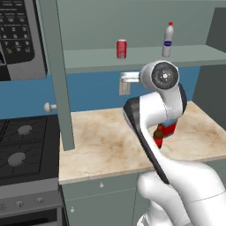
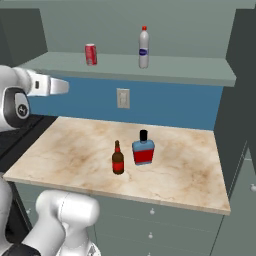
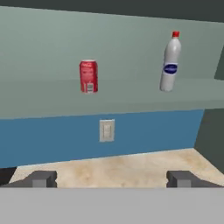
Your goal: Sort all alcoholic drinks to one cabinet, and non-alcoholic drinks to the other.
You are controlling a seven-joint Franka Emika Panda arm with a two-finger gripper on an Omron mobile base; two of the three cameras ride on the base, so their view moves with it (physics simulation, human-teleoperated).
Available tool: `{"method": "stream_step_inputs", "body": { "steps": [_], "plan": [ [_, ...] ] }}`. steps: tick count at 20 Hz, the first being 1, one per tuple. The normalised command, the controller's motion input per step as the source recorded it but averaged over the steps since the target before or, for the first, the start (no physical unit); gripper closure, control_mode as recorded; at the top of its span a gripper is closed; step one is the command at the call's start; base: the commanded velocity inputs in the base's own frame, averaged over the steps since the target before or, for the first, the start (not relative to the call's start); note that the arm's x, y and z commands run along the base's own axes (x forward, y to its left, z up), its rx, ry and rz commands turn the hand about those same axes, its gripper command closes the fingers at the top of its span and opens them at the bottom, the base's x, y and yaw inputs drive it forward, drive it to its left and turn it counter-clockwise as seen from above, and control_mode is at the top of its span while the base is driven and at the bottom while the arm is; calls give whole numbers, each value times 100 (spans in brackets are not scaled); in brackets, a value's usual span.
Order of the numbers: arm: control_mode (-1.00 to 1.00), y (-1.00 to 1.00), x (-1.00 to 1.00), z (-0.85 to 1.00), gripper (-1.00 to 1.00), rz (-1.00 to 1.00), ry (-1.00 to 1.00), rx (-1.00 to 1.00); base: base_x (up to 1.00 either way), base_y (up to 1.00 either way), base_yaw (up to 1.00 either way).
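Red soda can [image 3: 88,76] and white plastic bottle [image 3: 169,62] stand upright on the floor of the open upper cabinet [image 2: 165,70], well apart, can left, bottle right. Looks like the non-alcoholic pair is already sorted. Brown beer bottle [image 2: 118,158] and squat flat bottle [image 2: 143,148] (red lower body, blue shoulder, black cap) are upright on the marble counter [image 2: 65,150], just beside each other near the middle; can't tell if they touch. In the left base view the arm covers most of both.

Gripper [image 3: 112,178] is up high, above the counter's left part, aimed at the back wall and the cabinet. Fingers [image 3: 40,178] are spread wide, nothing between them. Wall outlet [image 3: 106,130] sits straight ahead on the blue backsplash.

Judgement: the alcoholic pair is not yet moved, next step likely a reach down to one of them.

Risks:
- The two bottles sit close, so wide fingers coming down on one could clip the other and knock it over. The beer bottle is slim and tall and probably tips easily.
- The flat bottle is wider on one face, so a grasp across the wrong axis may slip or not fit.
- Lifting toward a cabinet, the bottle or wrist could hit the cabinet's front edge.
- Placing in this cabinet would mix the sorts.
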Motion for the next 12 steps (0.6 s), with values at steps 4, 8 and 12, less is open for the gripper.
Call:
{"method": "stream_step_inputs", "body": {
  "steps": [4,8,12],
  "plan": [
    [-100,0,-17,-19,-100,-33,8,5,0,0,0],
    [-100,0,0,-30,-100,-41,7,2,0,0,0],
    [-100,-4,1,-33,-100,-40,10,0,0,0,0]
  ]
}}
